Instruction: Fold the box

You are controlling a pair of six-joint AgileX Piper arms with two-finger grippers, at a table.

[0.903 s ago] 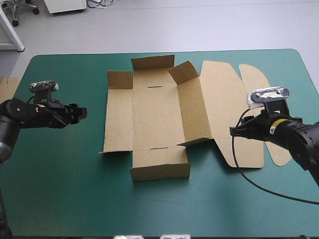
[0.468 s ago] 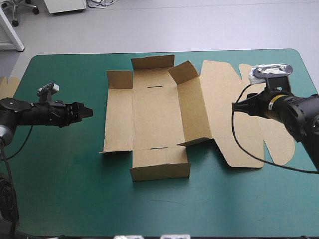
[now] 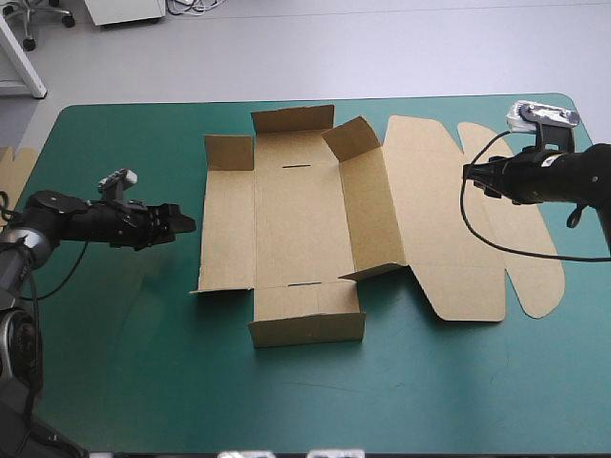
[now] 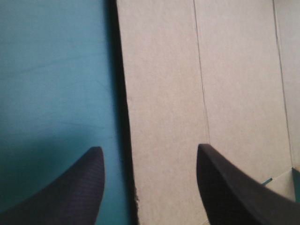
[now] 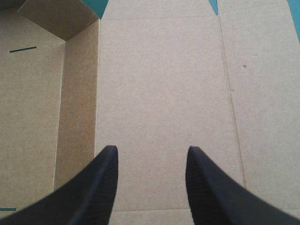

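One box [image 3: 305, 224] of brown board lies at the middle of the table [image 3: 124, 382], and two grippers face it, one from each side. One strip of more brown board [image 3: 10, 167] shows at the table's left edge.

The table's teal-green cover [image 4: 47, 70] is smooth and matte. Beyond its far edge lies pale grey floor [image 3: 382, 48].

The box is a cut, creased sheet with a dull, fibrous face. Its far and near end walls stand raised, as does the right side wall with its corner flap. The left panel lies nearly flat, with one small flap upright at its far corner. The lid lies flat to the right and ends in rounded tabs. Two thin slots are cut in the base, one near each end wall.

The left gripper [image 3: 181, 222] is just beside the box's left edge. Its black fingers [image 4: 75, 187] stand wide apart and hold nothing, one over the cover and one over the board. The right gripper [image 3: 473, 172] is over the lid's far part with its jaws parted and empty, both fingers [image 5: 101, 187] above plain board.
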